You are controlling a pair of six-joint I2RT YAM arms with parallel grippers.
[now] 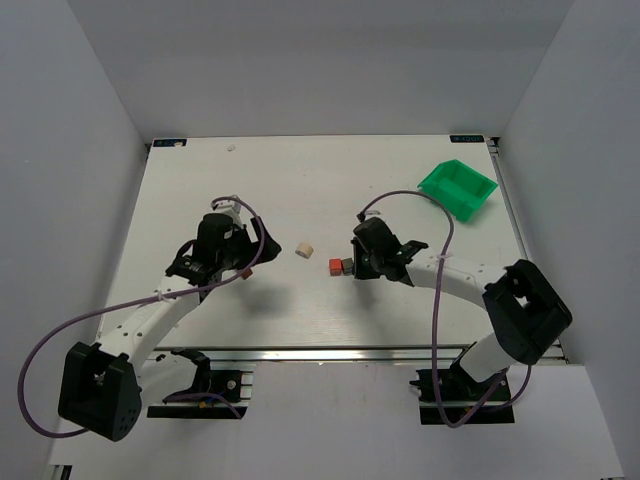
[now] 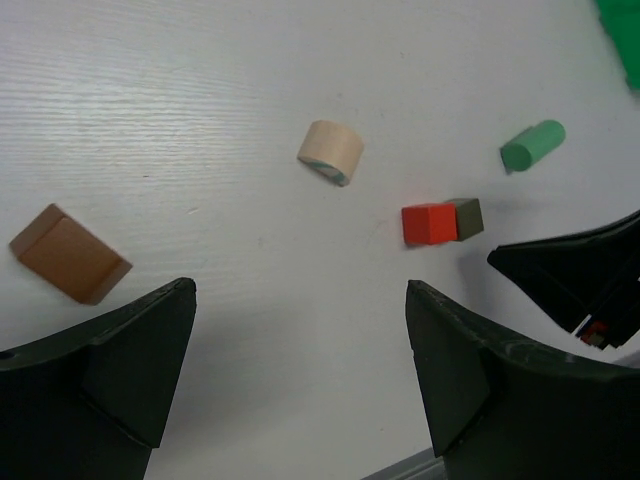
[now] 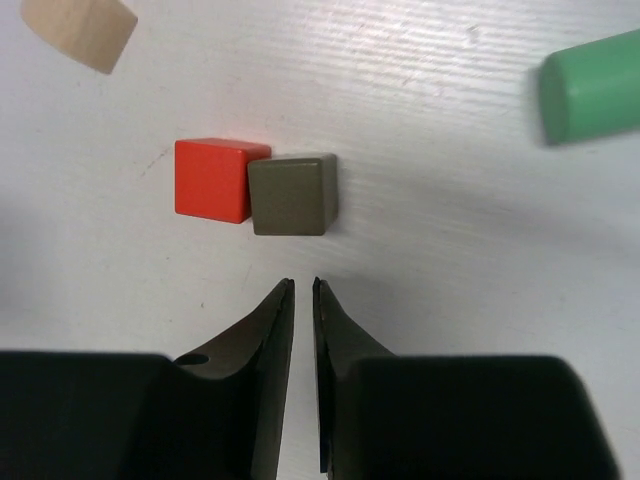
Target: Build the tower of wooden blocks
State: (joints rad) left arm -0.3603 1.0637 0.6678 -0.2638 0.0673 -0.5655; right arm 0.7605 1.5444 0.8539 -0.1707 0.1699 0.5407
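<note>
No stack stands; the blocks lie singly on the white table. A red block (image 3: 212, 178) and a grey-brown block (image 3: 292, 193) touch side by side, also in the top view (image 1: 335, 265). My right gripper (image 3: 303, 285) is shut and empty, tips just short of the grey-brown block. A pale green cylinder (image 3: 590, 85) lies to its right, and a cream block (image 1: 303, 250) to the left. My left gripper (image 2: 300, 290) is open and empty over bare table. A dark brown block (image 2: 70, 253) lies by its left finger.
A bright green plastic bin (image 1: 458, 187) sits at the back right of the table. The right gripper's dark body (image 2: 580, 275) shows at the right edge of the left wrist view. Grey walls enclose the table (image 1: 300, 180) on three sides.
</note>
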